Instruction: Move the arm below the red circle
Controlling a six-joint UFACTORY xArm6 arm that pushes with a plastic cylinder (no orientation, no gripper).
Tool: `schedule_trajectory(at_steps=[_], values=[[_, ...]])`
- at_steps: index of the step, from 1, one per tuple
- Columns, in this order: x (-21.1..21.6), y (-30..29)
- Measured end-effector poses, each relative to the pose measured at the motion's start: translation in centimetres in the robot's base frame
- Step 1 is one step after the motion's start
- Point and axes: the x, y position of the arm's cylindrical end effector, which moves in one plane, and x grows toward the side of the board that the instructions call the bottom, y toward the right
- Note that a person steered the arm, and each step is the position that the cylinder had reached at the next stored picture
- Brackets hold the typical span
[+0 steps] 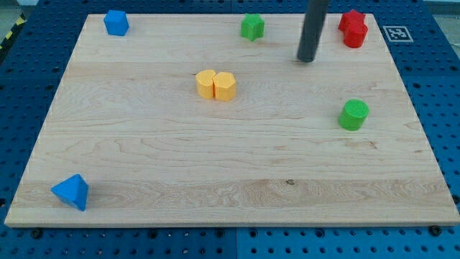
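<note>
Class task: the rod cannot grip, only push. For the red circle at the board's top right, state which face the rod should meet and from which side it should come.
Judging by this view, my tip should meet the lower rounded face of the red circle, coming from the view's bottom. Another red block touches it above, and my tip sits to its left, slightly lower.

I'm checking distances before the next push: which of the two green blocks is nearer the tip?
The green star at the view's top, left of my tip; the green cylinder lies farther, toward the bottom right.
</note>
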Motion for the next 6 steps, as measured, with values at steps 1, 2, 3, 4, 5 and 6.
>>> schedule_trajectory(at_steps=[1,2,3,4,5,6], values=[[-0.1,4.9],[0.8,6.9],[0.8,6.9],[0.8,7.4],[0.8,7.5],[0.8,7.5]])
